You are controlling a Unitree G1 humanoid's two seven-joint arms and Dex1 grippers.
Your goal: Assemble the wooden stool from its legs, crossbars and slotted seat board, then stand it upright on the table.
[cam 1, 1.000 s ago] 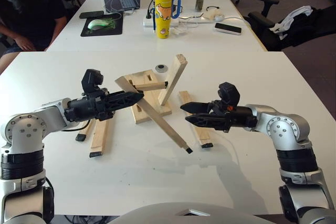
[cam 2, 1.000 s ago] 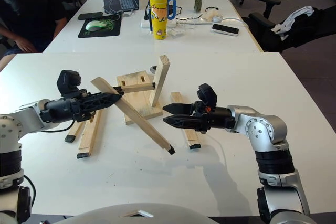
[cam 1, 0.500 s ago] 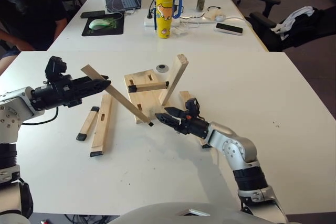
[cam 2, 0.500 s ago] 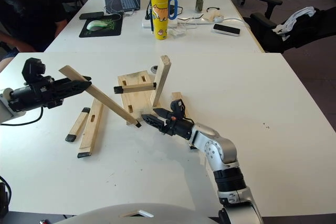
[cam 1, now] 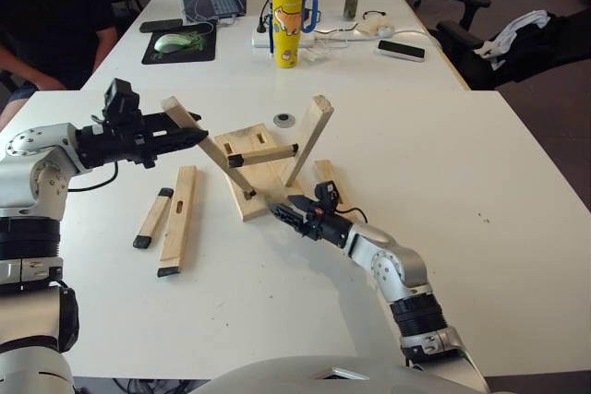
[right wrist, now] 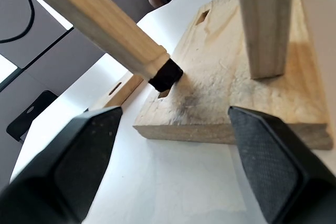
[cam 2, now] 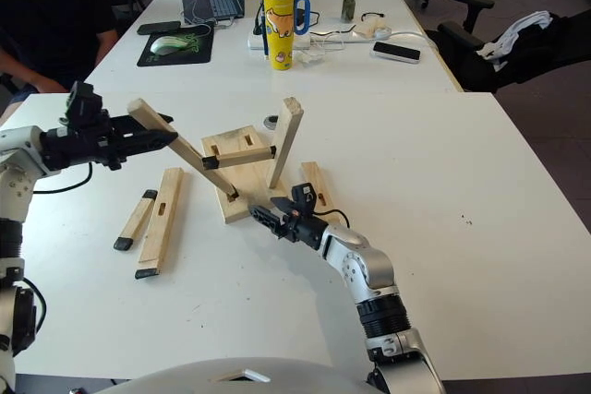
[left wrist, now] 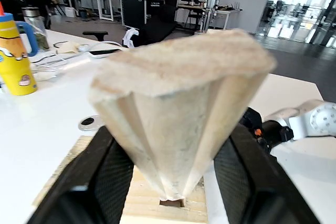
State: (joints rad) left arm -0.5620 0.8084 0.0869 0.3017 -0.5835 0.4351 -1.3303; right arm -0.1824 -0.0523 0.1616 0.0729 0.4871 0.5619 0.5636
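The left gripper [cam 1: 189, 133] grips a tilted leg [cam 1: 226, 168], its black tip at a slot of the seat board [cam 1: 268, 186]; the right gripper [cam 1: 288, 210], fingers spread, is at the board's near edge

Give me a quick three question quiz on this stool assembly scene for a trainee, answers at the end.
1. True or false: the right gripper is clamped on the seat board.
2. Where is the black-capped end of the leg held by the left gripper? A, at a slot in the seat board; B, on the floor; C, in mid-air, far from the board.
3. How many loose wooden pieces lie on the table to the robot's left of the seat board?
Key: 1 false, its jaws stand open by the board's near corner. 2 A. 3 two, a slotted piece and a shorter bar.
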